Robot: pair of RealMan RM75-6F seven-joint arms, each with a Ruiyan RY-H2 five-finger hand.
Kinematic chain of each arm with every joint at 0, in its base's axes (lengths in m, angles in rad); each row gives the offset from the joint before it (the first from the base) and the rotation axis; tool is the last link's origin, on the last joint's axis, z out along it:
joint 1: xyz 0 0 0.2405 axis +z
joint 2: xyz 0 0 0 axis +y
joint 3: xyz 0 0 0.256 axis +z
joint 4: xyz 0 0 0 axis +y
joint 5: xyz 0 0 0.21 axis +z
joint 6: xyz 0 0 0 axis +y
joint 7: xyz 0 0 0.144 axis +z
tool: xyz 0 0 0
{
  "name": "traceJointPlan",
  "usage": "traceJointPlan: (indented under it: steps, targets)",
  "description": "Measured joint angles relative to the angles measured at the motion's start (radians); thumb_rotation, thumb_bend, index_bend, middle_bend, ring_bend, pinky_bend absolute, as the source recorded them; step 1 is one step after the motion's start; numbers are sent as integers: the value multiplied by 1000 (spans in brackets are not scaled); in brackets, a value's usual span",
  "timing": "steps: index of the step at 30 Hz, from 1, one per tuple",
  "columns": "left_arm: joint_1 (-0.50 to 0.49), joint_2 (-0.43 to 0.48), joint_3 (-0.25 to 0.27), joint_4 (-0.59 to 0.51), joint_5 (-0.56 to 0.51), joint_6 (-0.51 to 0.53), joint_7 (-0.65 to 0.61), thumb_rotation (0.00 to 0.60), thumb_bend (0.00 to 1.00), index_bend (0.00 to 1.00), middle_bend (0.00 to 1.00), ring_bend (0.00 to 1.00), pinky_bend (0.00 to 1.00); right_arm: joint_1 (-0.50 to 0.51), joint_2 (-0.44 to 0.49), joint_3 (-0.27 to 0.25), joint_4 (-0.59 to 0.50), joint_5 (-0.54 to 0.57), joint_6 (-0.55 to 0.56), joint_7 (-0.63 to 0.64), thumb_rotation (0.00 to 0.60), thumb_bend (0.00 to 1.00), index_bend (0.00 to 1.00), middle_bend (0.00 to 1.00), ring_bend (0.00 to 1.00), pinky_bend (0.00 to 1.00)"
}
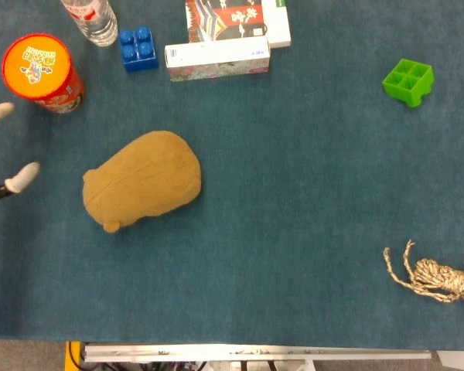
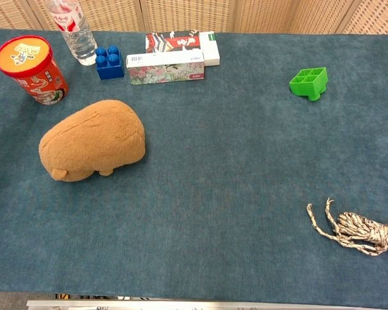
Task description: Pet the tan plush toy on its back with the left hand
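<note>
On the bench (image 1: 309, 232): tan plush toy (image 1: 143, 180) lies alone.
Left hand (image 1: 0, 154): at frame edge (only fingers (image 1: 22, 176) show), apart, holding nothing.

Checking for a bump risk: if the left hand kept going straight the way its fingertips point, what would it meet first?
Only two fingertips show at the head view's left edge, pointing up-right. That line likely reaches the red cup first, passing left of the plush toy; height unclear.
</note>
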Motion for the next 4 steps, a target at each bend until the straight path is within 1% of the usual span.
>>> traceJointPlan:
  steps: [4]
  targets:
    - [43, 5, 5, 10, -3, 28, -9, 47, 0, 190, 79, 52, 0, 2, 0, -2, -12, -6, 4, -5, 600, 0, 2, 37, 0, 0]
